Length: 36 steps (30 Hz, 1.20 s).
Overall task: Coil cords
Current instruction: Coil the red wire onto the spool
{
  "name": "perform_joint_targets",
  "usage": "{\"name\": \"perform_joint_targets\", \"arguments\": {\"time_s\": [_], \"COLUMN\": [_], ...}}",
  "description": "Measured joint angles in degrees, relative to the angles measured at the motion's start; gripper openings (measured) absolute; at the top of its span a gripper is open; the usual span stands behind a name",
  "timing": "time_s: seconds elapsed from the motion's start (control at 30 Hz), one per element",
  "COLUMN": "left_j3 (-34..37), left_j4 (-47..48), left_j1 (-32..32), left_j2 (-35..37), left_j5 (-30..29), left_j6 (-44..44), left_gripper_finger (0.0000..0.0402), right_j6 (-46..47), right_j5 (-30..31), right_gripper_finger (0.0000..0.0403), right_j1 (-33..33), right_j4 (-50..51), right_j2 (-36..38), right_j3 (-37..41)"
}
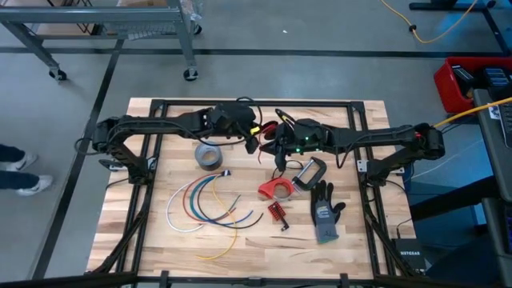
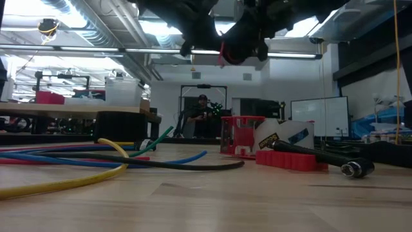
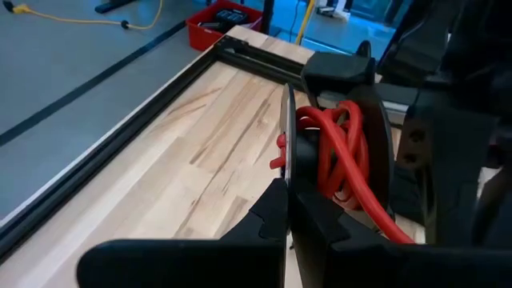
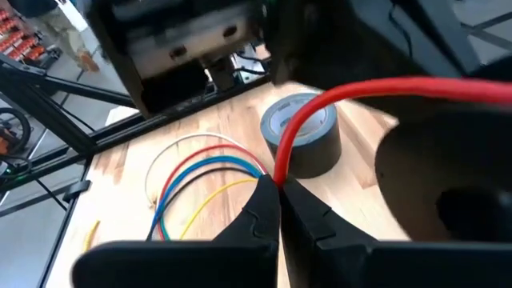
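1. One cord in hand: red cord (image 3: 340, 152), part-looped in the air between the two arms above the back of the surface (image 1: 152, 232).
2. Left tool (image 3: 286, 210): clamped on the rim of a black spool wound with the red cord; right tool (image 4: 278, 200): clamped on the red cord.
3. Uncoiled: white cord (image 1: 170, 210), blue cord (image 1: 203, 214), yellow cord (image 1: 233, 232) on the surface; green one hard to trace.

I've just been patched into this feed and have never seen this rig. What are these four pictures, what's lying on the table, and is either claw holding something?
Two dark robot arms work over a wooden table. One picture looks straight down, one looks level along the tabletop, and two come from cameras on the wrists. Lying on the table: curved white, blue, red, green and yellow cords, a grey tape roll, a red tape dispenser and a grey work glove. Both arms meet mid-table at the back. The left gripper is shut on the rim of a black spool and the right gripper is shut on a thin red cord, partly wound on the spool.
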<state>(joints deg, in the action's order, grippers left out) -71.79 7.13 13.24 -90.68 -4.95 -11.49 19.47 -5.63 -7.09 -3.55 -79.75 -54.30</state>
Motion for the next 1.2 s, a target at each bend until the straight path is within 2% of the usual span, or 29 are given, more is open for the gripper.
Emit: {"name": "perform_joint_targets", "arguments": {"time_s": [0.1,0.33,0.57,0.73,0.93,1.2], "left_j3": [0.00,0.00,-0.04,-0.04,-0.09,-0.20], "left_j4": [0.44,2.81,6.49,6.73,8.76,17.22], "left_j1": [0.22,0.74,0.30,-0.25,-0.51,-0.48], "left_j2": [1.24,4.72,5.96,5.96,5.98,6.04], "left_j5": [0.00,0.05,0.26,3.09,4.12,6.27], "left_j6": [-0.04,-0.06,-0.74,-1.47,-2.25,-3.40], "left_gripper_finger": [0.0000,0.0000,0.0000,0.0000,0.0000,0.0000], "right_j6": [-0.03,-0.20,-1.76,-1.94,-3.24,-3.50], "right_j5": [0.14,6.18,9.11,12.73,13.53,13.36], "right_gripper_finger": [0.0001,0.0001,0.0001,0.0001,0.0001,0.0001], "right_j1": [0.00,-0.04,-0.04,-0.04,-0.02,-0.02], "right_j4": [1.31,6.91,8.32,10.13,10.72,11.11], "right_j2": [0.00,0.02,0.02,0.02,0.04,0.02], "right_j3": [0.00,-0.02,-0.02,0.00,0.00,0.04]}}
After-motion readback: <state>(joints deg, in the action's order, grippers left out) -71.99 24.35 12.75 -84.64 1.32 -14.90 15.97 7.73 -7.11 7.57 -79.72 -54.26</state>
